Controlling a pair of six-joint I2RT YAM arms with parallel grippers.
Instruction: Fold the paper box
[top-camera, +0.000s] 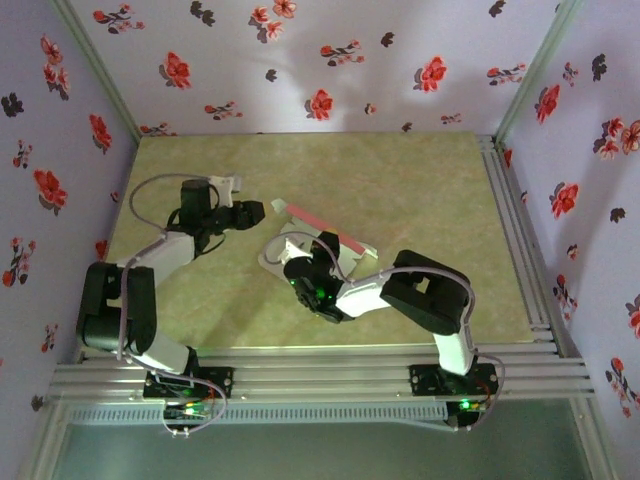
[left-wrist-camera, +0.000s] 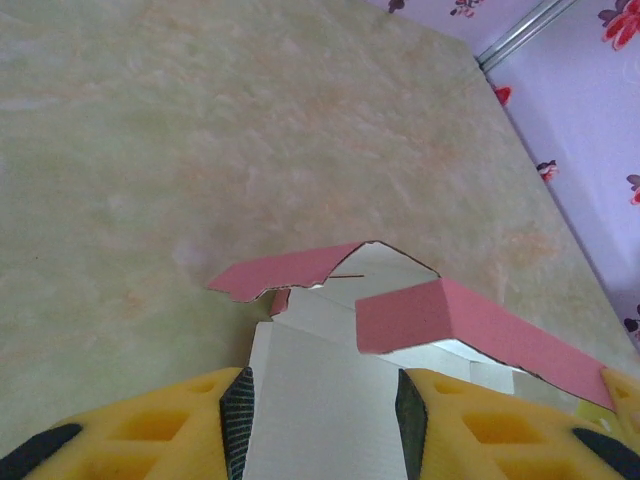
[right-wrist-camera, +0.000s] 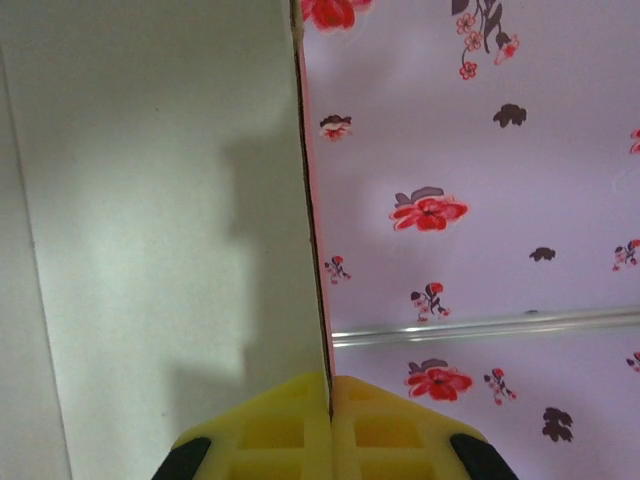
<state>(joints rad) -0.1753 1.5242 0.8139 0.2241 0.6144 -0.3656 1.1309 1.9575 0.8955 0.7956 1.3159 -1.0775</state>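
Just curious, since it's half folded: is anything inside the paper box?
Inside the paper box: bare pale panels, nothing lying on them. The pink flap covers the space beneath it, which is hidden.

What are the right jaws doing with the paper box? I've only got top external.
Observer: Right wrist view: the right jaws are shut on a thin panel edge of the paper box, pinched between the yellow fingers.
Operator: Which face shows there?
Observer: The white face lies left of the pinched edge; a thin pink tint runs along it.
Operator: Left jaws?
Observer: Left wrist view: the left jaws stand apart with a white panel beyond the left fingertips. I can't tell whether they touch it.
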